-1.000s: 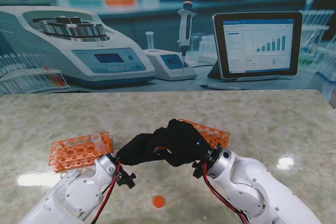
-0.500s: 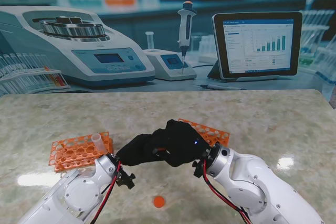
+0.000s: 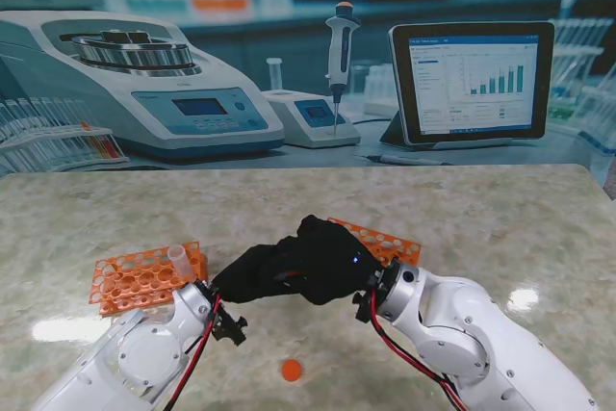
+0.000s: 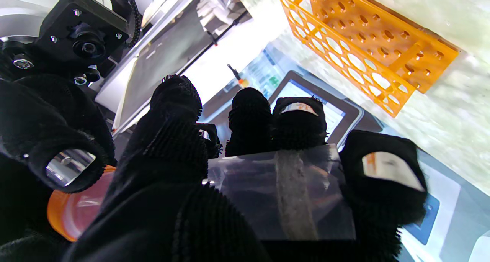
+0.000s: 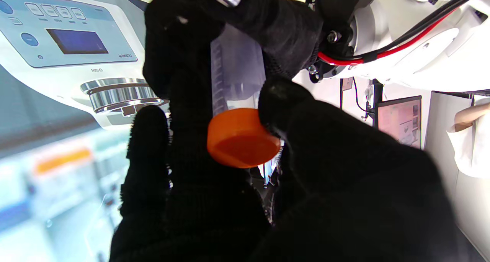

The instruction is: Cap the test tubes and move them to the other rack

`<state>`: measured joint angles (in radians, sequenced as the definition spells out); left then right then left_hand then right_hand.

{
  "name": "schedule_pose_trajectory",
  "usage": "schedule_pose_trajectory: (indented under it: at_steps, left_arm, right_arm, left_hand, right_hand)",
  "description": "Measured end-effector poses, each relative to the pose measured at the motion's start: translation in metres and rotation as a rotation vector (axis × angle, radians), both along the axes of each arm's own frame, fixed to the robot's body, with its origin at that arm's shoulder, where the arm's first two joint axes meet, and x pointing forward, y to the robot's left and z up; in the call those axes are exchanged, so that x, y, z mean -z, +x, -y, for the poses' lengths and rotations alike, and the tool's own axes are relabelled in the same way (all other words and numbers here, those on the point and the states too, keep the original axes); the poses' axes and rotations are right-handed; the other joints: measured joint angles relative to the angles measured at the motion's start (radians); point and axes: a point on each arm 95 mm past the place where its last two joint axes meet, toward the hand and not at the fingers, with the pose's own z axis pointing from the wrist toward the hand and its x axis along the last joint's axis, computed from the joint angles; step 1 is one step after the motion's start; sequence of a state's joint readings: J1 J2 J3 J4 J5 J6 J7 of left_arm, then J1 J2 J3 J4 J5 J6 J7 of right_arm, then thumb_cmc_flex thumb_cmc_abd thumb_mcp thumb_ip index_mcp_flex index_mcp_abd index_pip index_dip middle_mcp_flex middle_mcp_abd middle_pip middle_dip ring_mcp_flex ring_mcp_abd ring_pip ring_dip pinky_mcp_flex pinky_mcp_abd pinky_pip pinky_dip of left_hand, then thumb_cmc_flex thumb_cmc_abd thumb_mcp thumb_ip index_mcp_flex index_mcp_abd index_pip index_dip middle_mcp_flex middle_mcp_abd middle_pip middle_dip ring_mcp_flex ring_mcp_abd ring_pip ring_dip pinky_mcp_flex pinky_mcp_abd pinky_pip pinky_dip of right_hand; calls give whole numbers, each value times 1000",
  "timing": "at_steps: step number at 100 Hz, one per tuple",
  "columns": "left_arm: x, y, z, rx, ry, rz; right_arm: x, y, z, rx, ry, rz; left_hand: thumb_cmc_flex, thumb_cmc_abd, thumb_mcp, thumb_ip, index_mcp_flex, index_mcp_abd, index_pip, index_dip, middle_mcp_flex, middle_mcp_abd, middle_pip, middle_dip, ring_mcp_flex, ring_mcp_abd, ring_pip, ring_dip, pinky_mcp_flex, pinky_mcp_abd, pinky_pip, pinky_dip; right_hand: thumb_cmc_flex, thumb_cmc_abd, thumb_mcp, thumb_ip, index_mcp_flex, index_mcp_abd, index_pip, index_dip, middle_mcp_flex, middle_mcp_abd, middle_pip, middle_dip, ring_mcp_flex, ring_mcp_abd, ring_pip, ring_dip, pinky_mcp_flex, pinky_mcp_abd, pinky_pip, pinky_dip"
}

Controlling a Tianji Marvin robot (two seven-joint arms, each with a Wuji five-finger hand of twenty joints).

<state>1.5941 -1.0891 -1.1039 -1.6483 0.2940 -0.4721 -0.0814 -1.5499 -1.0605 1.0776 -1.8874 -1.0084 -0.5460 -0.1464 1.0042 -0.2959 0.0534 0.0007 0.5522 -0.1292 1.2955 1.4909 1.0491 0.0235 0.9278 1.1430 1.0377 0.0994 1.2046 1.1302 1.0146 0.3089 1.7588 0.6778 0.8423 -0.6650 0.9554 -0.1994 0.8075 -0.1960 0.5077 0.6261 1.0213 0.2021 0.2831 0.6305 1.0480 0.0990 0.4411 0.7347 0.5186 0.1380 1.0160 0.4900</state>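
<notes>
My left robot hand [image 3: 252,274] grips the clear tube [image 4: 279,193]; my right robot hand [image 3: 327,262] pinches the orange cap [image 5: 242,137] onto its mouth, mid-tabletop.

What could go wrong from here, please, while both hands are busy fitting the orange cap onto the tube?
1. The right hand holds the orange cap only by its fingertips at the clear tube; it could tilt or slip off.
2. The left hand holds the tube sideways, so pressing could make it slide.
3. The hands meet close to the right rack; lowering them could knock it.
</notes>
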Motion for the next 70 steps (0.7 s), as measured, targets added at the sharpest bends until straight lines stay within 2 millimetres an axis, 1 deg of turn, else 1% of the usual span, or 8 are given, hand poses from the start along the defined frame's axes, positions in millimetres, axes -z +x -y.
schedule_pose_trajectory:
  at_steps: [11,15,27,32,35,41,53,70]
  left_arm:
    - [0,1,-1,-3,-2,1]
    - [-1,1,-1,-4,-2,1]
    - [-1,1,-1,-4,-3,3]
    - [-1,1,-1,-4,-3,3]
    - [-1,1,-1,-4,-3,3]
    - [-2,1,0,-3,-4,3]
    - [-2,2,0,-3,-4,5]
    - [-3,2,0,-4,-5,6]
  right_arm:
    - [0,0,-1,-2,4,7]
    - [0,1,-2,-2,6,10]
    - [0,1,-2,-2,6,19]
    - [0,1,-2,-1,6,22]
    - [0,0,-2,0,6,23]
    - [0,0,-3,0,6,24]
    - [0,0,-3,3,6,25]
    - [0,0,-3,6,9,25]
  left_hand:
    - [0,0,0,0,0,7,1,0,0,0,0,0,-1,0,0,0,0,0,0,0]
    - [0,-2,0,0,0,12,1,0,0,0,0,0,-1,0,0,0,0,0,0,0]
    - [0,-4,0,0,-1,14,2,0,0,0,0,0,-1,0,0,0,0,0,0,0]
    - [0,-7,0,0,-1,15,2,0,0,0,0,0,-1,0,0,0,0,0,0,0]
    - [0,-7,0,0,-2,17,2,0,0,0,0,0,-1,0,0,0,0,0,0,0]
    - [0,-7,0,0,-2,26,2,0,0,0,0,0,-1,0,0,0,0,0,0,0]
    - [0,-7,0,0,-2,38,2,0,0,0,0,0,-1,0,0,0,0,0,0,0]
    - [0,-8,0,0,-3,40,2,0,0,0,0,0,-1,0,0,0,0,0,0,0]
  right_hand:
    - [-18,15,-5,16,-10,4,15,-48,-5,-9,0,-26,-9,0,0,-61,-36,6,-10,-12]
    - [-29,26,-6,19,-10,5,15,-58,-5,-17,-1,-35,-9,-1,0,-74,-51,23,-14,-23]
    - [-58,62,-11,37,-32,7,20,-68,-10,-67,-19,-55,-25,-8,0,-85,-97,57,-23,-24]
    - [-76,65,-16,45,-41,7,21,-73,-13,-111,-31,-70,-30,-9,0,-85,-117,66,-33,-24]
    - [-84,65,-19,46,-58,8,10,-83,-23,-167,-42,-81,-31,-9,0,-85,-129,76,-34,-25]
    - [-85,65,-27,46,-63,8,18,-84,-35,-194,-51,-96,-46,-9,1,-85,-148,87,-35,-25]
    - [-100,66,-46,46,-73,8,30,-99,-45,-195,-62,-149,-63,-9,1,-85,-173,98,-43,-35]
    - [-119,77,-64,46,-73,9,30,-109,-52,-195,-63,-161,-73,-10,1,-93,-188,100,-44,-36]
